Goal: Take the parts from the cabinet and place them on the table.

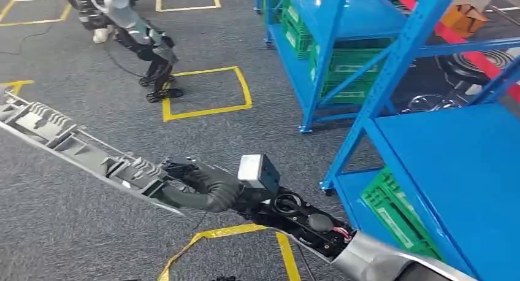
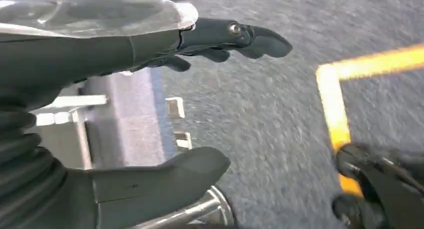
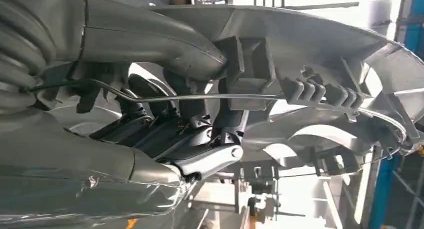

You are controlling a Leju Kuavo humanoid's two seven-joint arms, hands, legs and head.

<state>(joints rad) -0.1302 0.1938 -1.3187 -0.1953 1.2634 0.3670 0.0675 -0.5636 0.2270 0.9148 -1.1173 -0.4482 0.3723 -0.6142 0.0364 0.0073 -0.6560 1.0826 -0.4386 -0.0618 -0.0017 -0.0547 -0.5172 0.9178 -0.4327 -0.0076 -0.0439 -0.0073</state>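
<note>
- Your right robot hand (image 1: 184, 173) is closed around one end of the long grey part (image 1: 67, 143). In the right wrist view the thumb and dark fingers (image 3: 150, 129) wrap its ribbed underside, so the hold looks firm.
- The part sticks out to the left over the grey carpet (image 1: 73, 232), clear of the blue racks (image 1: 392, 66). Gripped at one end, it will likely swing or sag at the far tip.
- Your left robot hand (image 2: 150, 114) holds nothing, with thumb and fingers apart above the carpet.
- No worktop is visible, so you probably still have to carry the part there.
- Another robot (image 1: 138, 35) stands ahead by the yellow floor marking (image 1: 205, 91); give it room.
</note>
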